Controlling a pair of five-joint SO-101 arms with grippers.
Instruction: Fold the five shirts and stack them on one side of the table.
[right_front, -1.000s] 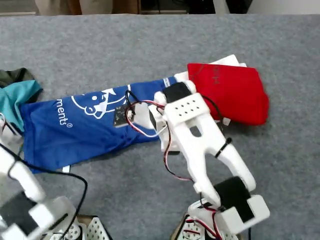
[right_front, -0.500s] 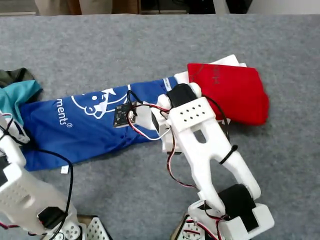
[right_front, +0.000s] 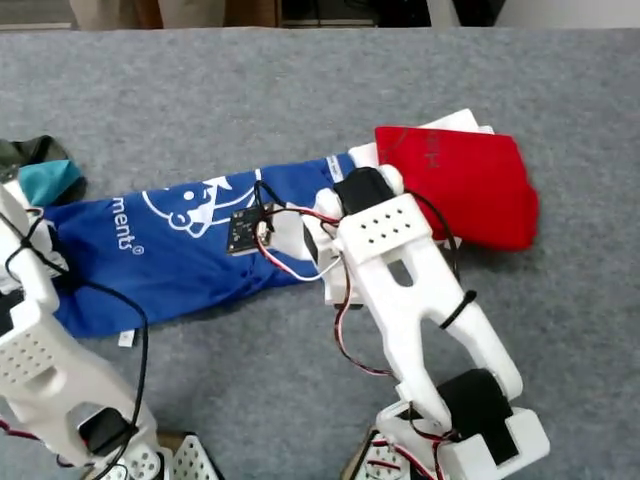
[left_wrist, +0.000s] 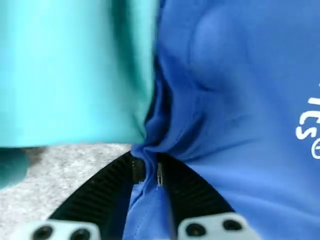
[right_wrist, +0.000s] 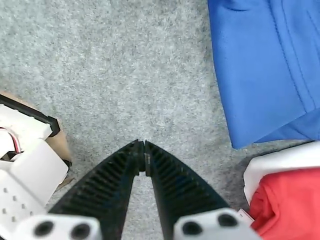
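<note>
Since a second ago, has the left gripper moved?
Yes. In the high view the left arm has come down onto the blue shirt's left end, beside the teal shirt; the left gripper is shut on the blue shirt's edge.

Grey felt-covered table (right_front: 300, 90). Blue shirt (right_front: 160, 250) lies stretched across the middle, one end near the left edge. Teal shirt (right_front: 48, 182) & dark shirt (right_front: 40, 150) are bunched at the left edge, just beside the blue. Toward the right: folded white shirt (right_front: 458, 122) w/ folded red shirt (right_front: 465, 185) on top.
</note>
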